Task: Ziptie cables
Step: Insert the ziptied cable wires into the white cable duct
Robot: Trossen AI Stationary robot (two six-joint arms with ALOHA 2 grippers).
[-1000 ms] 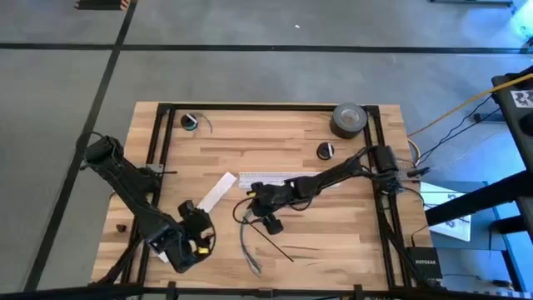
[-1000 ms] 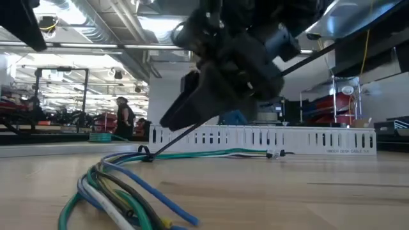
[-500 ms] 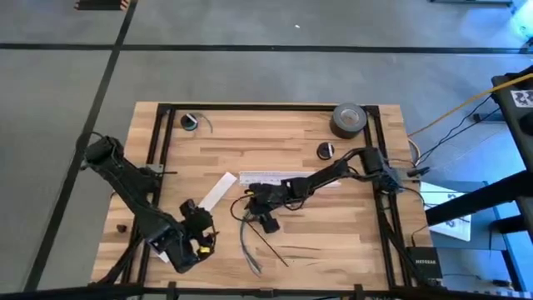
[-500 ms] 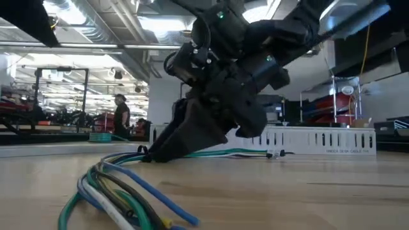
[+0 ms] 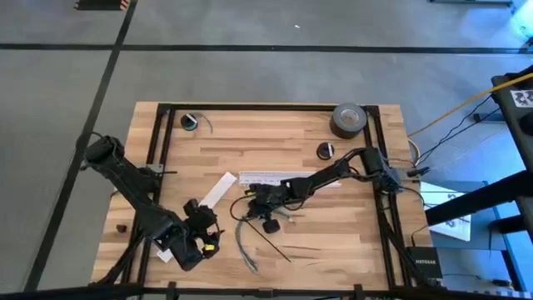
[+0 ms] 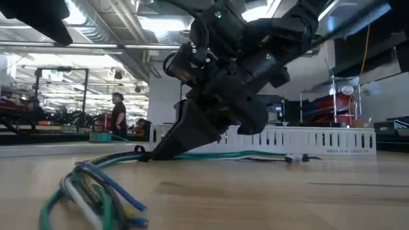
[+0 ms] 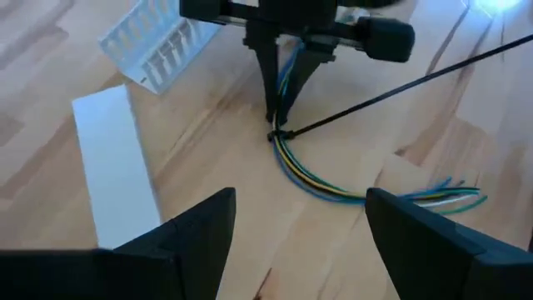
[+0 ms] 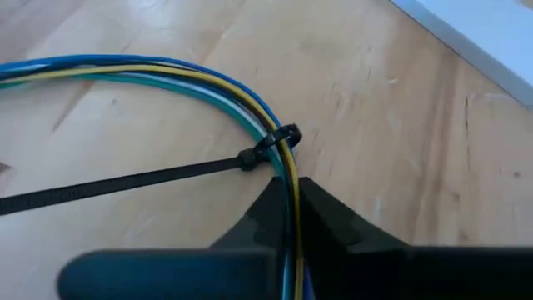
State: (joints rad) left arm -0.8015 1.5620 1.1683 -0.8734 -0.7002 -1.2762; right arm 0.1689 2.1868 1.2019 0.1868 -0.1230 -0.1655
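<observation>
The cables, a bundle of blue, yellow, white and green wires, lie curved on the wooden table. Their splayed ends point toward the near edge. The black ziptie is looped round the bundle, and its long tail sticks up off the table toward the near right. My right gripper slants down onto the bundle right beside the loop and is shut on the cables. My left gripper stands open, left of the cables, with nothing between its fingers. My right gripper pinches the cable bundle between its two fingertips, just beside the ziptie's loop. The fingers slant down from the table's right side. The wires run back between the fingers, along them. The bundle stays on the table.
A white slotted strip and a flat white strip lie just beyond the cables. A tape roll and two small round things sit toward the far edge. A person stands far off in the room.
My right gripper has come down toward the table and a little to the left, and has shut on the cables beside the ziptie's loop. The cables' near ends have slid a little. My left gripper has edged toward the cables.
</observation>
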